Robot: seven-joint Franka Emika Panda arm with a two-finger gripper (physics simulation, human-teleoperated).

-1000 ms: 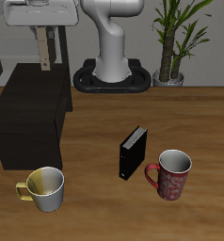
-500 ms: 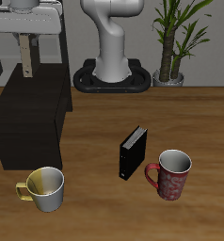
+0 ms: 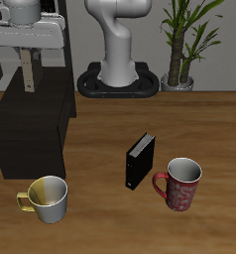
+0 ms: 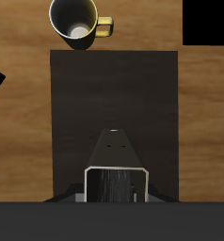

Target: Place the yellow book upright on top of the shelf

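Note:
My gripper (image 3: pixel 28 48) is shut on the thin tan-yellow book (image 3: pixel 27 69), which hangs upright from the fingers above the low black shelf (image 3: pixel 31 124). The book's lower end is still a little above the shelf's flat top. In the wrist view the book (image 4: pixel 115 169) shows end-on over the shelf top (image 4: pixel 114 94). The fingers show on either side of the book in that view.
A thicker black book (image 3: pixel 140 161) stands on the wooden table beside a red mug (image 3: pixel 181 184). A yellow-and-white mug (image 3: pixel 49 198) sits in front of the shelf and also shows in the wrist view (image 4: pixel 78 19). The robot base (image 3: pixel 120 74) and a potted plant (image 3: pixel 184 40) stand at the back.
My gripper has carried the yellow book sideways, away from the robot base, to above the shelf's middle. It has also come down slightly.

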